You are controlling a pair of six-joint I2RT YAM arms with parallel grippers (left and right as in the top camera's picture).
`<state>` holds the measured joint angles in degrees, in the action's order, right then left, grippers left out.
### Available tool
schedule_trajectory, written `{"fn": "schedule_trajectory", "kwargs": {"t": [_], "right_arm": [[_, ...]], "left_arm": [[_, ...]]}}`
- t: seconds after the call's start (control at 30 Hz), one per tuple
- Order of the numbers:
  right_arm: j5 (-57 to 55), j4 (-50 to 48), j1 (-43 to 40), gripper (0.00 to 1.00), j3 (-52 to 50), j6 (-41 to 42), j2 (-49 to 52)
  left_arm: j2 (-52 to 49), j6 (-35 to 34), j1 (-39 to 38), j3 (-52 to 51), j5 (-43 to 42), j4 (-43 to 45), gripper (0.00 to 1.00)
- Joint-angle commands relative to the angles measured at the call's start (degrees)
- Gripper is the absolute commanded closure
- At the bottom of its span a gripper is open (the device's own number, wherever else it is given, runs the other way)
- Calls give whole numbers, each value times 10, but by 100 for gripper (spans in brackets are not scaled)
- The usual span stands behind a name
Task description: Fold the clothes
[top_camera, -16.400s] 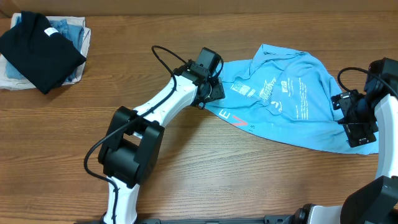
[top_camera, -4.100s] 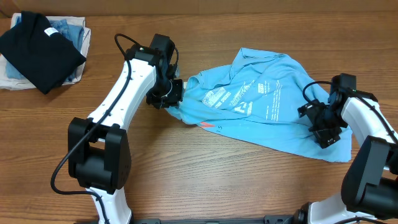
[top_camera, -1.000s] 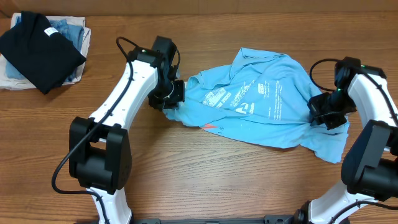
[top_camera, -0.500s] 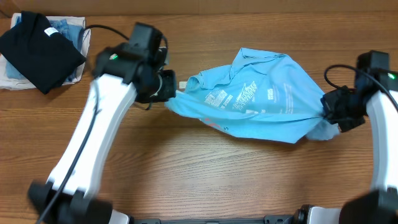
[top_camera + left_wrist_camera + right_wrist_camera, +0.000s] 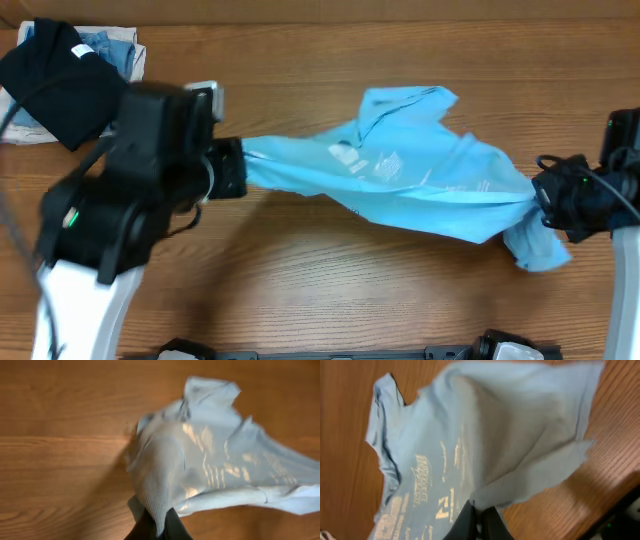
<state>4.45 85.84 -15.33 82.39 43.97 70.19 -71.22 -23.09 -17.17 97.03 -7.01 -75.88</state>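
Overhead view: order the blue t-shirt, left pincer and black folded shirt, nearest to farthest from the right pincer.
1. Blue t-shirt: held by the right pincer.
2. Left pincer: at the t-shirt's left end.
3. Black folded shirt: far top-left corner.

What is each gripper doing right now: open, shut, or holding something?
The left gripper is shut on the t-shirt.
The right gripper is shut on the t-shirt too.

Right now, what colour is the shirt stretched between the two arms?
The t-shirt is light sky blue with pale printed lettering, clearest in the right wrist view.
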Motion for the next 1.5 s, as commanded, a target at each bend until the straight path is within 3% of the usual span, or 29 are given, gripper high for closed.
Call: {"fn": "schedule_trajectory", "kwargs": {"t": [0.0, 0.2, 0.47, 0.93, 1.13, 1.47], "right_arm": [[-10, 21, 2, 96, 68, -30, -29], [-14, 107, 2, 96, 204, -59, -33], [2, 112, 3, 89, 280, -85, -61], [2, 93, 3, 83, 282, -85, -38], [43, 112, 3, 60, 270, -107, 5], [161, 110, 8, 61, 164, -195, 58]], "left_arm": [[65, -28, -1, 15, 40, 0, 96], [144, -40, -1, 35, 47, -4, 96], [181, -42, -1, 118, 66, -25, 96], [155, -59, -1, 137, 107, -54, 96], [118, -59, -1, 137, 107, -81, 96], [4, -63, -1, 136, 127, -104, 96]]}}
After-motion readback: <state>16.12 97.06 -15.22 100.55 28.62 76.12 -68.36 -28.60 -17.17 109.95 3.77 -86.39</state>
